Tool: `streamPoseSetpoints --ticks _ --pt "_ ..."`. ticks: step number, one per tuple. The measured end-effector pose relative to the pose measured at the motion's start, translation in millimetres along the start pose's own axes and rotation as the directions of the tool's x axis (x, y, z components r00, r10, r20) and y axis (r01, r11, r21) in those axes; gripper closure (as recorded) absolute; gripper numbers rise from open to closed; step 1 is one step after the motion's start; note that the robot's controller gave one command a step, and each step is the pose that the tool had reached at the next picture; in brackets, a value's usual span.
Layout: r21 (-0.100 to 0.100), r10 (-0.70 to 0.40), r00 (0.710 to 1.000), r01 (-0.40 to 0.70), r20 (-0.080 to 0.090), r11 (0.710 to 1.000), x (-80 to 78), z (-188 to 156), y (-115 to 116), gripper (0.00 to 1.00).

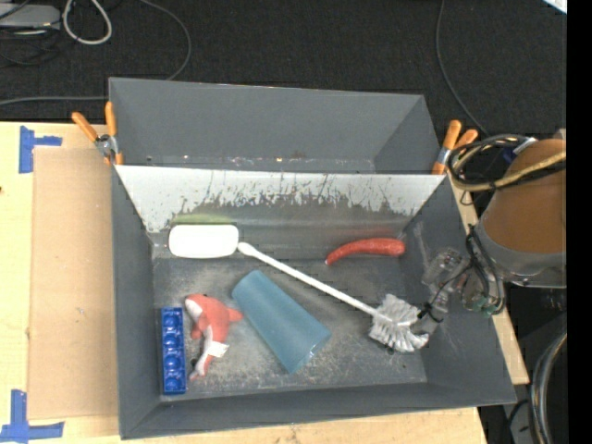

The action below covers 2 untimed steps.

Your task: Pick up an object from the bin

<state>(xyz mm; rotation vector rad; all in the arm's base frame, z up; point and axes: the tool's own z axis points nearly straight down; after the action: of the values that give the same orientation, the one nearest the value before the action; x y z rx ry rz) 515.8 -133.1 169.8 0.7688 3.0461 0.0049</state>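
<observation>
Camera view puts my tool [431, 314] beside the bristle head [400, 326] of the white brush [305, 280]; clenched or released, I cannot tell. I should grip its stiff handle, not the bristles.

This is a robotics lab, not a home or a shop: a grey metal bin [277, 137] with sloped walls sits mid-frame, and at the right edge a robot arm [523, 211] with an orange cover and its own bundle of wiring leans over it. Across the top of the frame, loose cables [88, 17] snake over a dark floor [277, 35]. Inside the bin there's a mismatched jumble: a white brush [296, 280], a blue cup [277, 322], a blue toy block [172, 350] and a red sausage-shaped piece [365, 248]
</observation>
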Motion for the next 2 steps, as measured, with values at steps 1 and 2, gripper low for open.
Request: streamPoseSetpoints --ticks 1,2 --pt "0.000 -0.282 0.959 0.283 -0.007 0.959 25.4 -5 16 0.00" --pt "0.000 -0.140 0.990 0.140 -0.008 0.990 6.4 87 30 0.00"
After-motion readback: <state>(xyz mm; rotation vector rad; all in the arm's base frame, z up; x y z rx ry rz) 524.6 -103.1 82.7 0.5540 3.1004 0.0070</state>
